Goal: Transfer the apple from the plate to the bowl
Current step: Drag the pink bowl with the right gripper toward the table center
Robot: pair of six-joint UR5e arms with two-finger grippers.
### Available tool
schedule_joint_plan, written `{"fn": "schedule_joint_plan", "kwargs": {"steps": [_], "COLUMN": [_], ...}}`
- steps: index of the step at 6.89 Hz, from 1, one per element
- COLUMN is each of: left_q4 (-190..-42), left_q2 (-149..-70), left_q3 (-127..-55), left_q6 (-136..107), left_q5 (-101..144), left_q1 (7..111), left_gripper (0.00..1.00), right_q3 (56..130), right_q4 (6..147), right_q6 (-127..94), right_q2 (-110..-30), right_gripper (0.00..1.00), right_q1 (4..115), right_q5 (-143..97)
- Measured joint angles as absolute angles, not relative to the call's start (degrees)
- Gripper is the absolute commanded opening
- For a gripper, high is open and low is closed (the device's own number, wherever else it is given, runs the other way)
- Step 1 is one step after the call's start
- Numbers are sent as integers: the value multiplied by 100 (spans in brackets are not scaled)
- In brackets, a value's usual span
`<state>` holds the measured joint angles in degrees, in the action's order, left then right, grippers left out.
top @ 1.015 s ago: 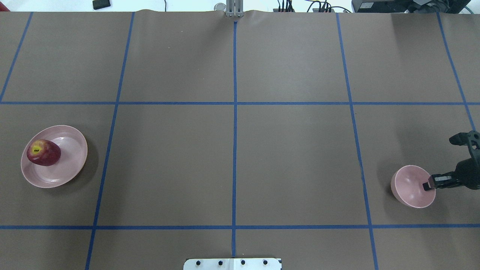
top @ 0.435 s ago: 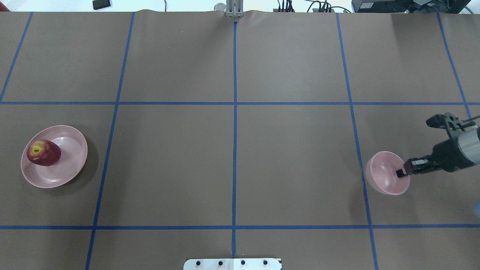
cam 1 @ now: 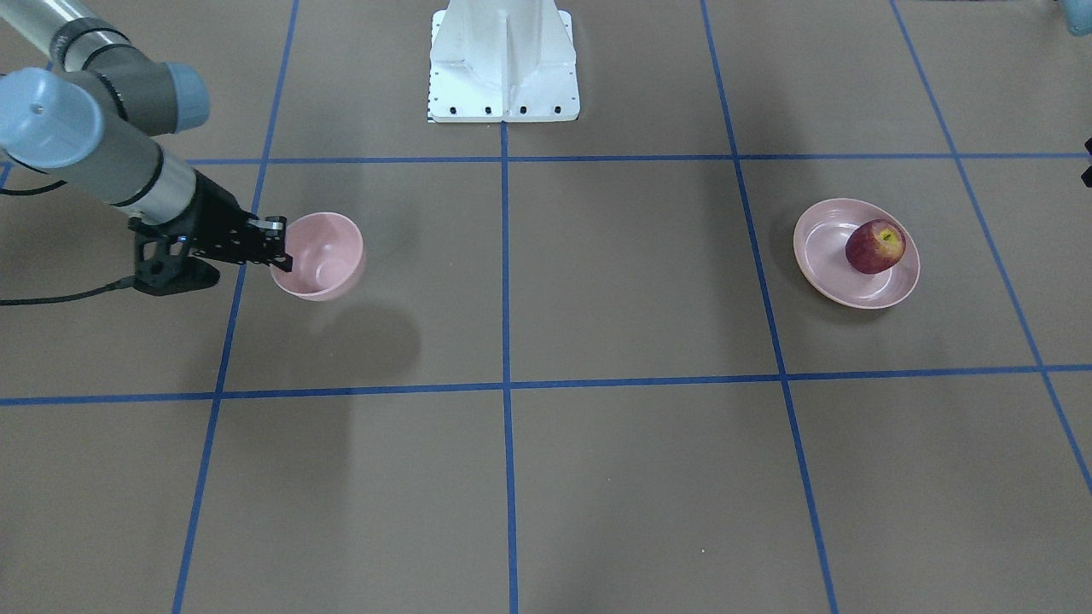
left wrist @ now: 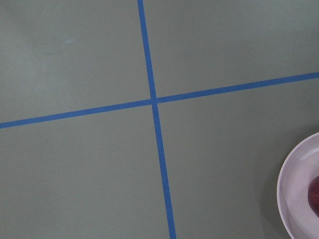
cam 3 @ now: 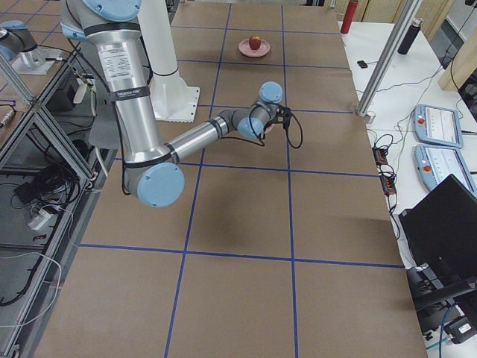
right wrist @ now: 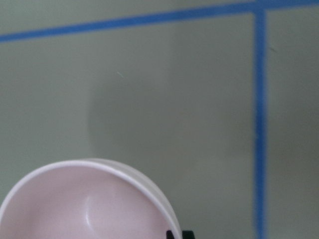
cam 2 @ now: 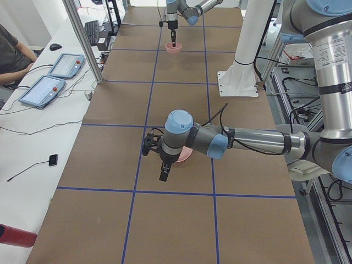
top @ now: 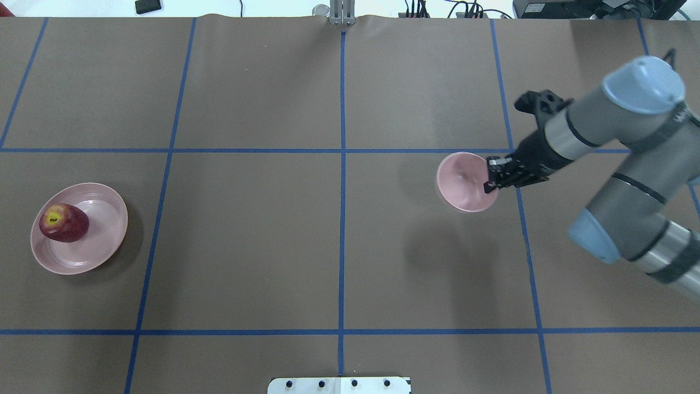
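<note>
The dark-red apple (top: 63, 222) lies on the left part of the wide pink plate (top: 104, 241) at the table's left. They also show in the front view as apple (cam 1: 874, 246) and plate (cam 1: 827, 269). My right gripper (top: 490, 179) is shut on the near rim of the small pink bowl (top: 462, 180) and holds it above the table, right of centre; its shadow falls below. The right wrist view shows the bowl (right wrist: 84, 204) close up. My left gripper (cam 2: 164, 173) hangs beyond the table's left end, wide open. The left wrist view catches the plate's edge (left wrist: 294, 189).
Blue tape lines (top: 342, 219) divide the brown table into squares. The white robot base (cam 1: 503, 77) stands at the robot's edge. Operator tablets (cam 2: 52, 74) and a red bottle (cam 2: 14, 235) lie on a side desk beyond the far edge.
My right gripper has carried the bowl from the table's right edge leftward and away from the robot. The apple and plate have not moved.
</note>
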<state>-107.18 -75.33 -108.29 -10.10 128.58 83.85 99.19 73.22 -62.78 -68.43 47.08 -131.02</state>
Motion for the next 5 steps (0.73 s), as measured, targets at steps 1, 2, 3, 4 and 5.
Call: {"fn": "schedule_joint_plan", "kwargs": {"steps": [1,2,3,4,5], "left_q4": [-10716,-10713,-10708,-10706,-10707], "left_q2": [-7525,-7520,-7517,-7515,-7515], "left_q3": [-10824,-10822,-10821,-10822,-10823], "left_q6": [-1011,-1011,-1011,-1011,-1013], "left_q5": [12860,12864,12868,12873,12875], "left_q1": [8385,8385,8385,8385,8385], "left_gripper": [98,98,98,98,98], "right_q3": [9399,8646,7931,7454,7218], "right_q4": [8073,8254,8064,7791,7608], "right_q6": [-6397,-6644,-6908,-7116,-7240], "right_q2": [-5871,-5078,-4528,-4250,-4140], "right_gripper": [0,0,0,0,0], "right_q1": [4564,4452,4325,4158,4007], "right_q5": [-12760,-12585,-12423,-12137,-11871]}}
